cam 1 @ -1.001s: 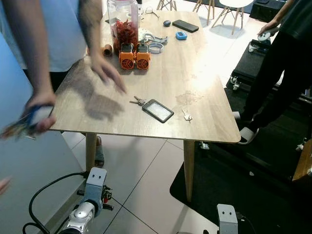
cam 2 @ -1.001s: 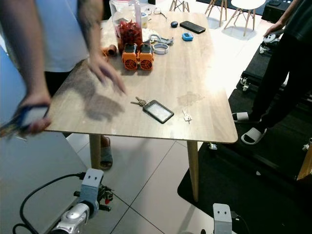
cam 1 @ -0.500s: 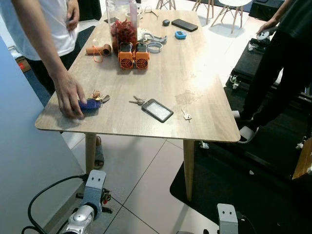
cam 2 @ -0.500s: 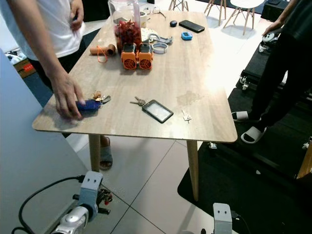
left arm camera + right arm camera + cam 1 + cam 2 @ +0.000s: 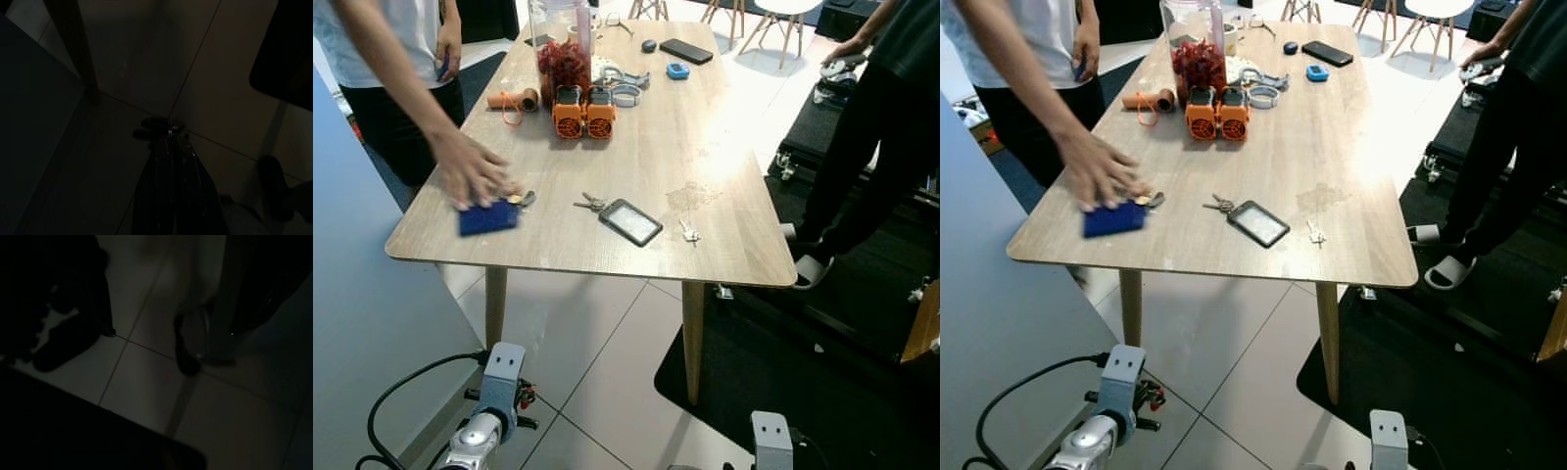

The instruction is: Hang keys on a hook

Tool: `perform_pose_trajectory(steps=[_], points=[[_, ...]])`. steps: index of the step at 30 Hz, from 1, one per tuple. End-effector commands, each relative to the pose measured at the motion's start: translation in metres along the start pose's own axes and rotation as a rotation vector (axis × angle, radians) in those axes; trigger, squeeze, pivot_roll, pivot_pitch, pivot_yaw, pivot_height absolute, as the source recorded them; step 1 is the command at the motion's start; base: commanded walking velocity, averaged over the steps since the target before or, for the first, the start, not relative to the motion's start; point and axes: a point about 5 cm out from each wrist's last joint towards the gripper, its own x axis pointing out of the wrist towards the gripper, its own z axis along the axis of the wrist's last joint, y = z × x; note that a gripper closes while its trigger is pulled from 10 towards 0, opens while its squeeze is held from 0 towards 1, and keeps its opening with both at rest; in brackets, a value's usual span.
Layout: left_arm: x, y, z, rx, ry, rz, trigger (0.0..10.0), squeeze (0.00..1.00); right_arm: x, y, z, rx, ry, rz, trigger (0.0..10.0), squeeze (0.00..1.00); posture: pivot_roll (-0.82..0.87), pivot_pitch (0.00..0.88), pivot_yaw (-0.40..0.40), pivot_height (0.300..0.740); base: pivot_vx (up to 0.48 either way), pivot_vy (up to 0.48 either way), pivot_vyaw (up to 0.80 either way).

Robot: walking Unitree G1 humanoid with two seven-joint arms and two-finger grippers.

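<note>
Left eye view: a bunch of keys (image 5: 591, 203) lies mid-table (image 5: 724, 196) beside a black card holder (image 5: 629, 221), with a small single key (image 5: 688, 232) just past it. A person's hand (image 5: 470, 172), blurred, rests over a blue pouch (image 5: 488, 217) with more keys (image 5: 520, 198) at the near-left edge; orange fans (image 5: 583, 113) and a jar (image 5: 560, 47) stand farther back. Both robot arms hang low by the floor, left hand (image 5: 168, 147) pressed together in the dark wrist view, the right hand's state I cannot tell.

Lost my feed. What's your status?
Both arms low, idle. Keys on table beside card holder. Person's hand on blue pouch at left edge.
</note>
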Motion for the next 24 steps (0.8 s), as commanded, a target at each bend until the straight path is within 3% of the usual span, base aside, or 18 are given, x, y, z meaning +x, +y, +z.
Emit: perform_pose_trajectory(steps=[1,7,12,24], points=[[-0.001,0.0,-0.005,0.0,0.025,0.01,10.0,0.0,0.001,-0.007,0.005,0.062,-0.029,-0.028,10.0,0.0,0.03,0.066,-0.011,0.74,0.0,0.0,0.0],[-0.002,0.007,-0.005,0.032,0.03,0.049,10.0,0.0,0.004,-0.008,0.034,0.108,-0.153,-0.013,10.0,0.0,0.03,0.069,-0.013,0.74,0.0,0.0,0.0],[0.0,0.007,-0.001,0.034,0.023,0.06,10.0,0.0,0.005,-0.001,0.029,0.085,-0.088,0.02,10.0,0.0,0.03,0.076,-0.014,0.74,0.0,0.0,0.0],[0.001,0.001,-0.001,0.029,0.03,0.038,10.0,0.0,0.004,0.001,0.021,0.087,-0.082,0.029,10.0,0.0,0.04,0.081,-0.021,0.74,0.0,0.0,0.0]])
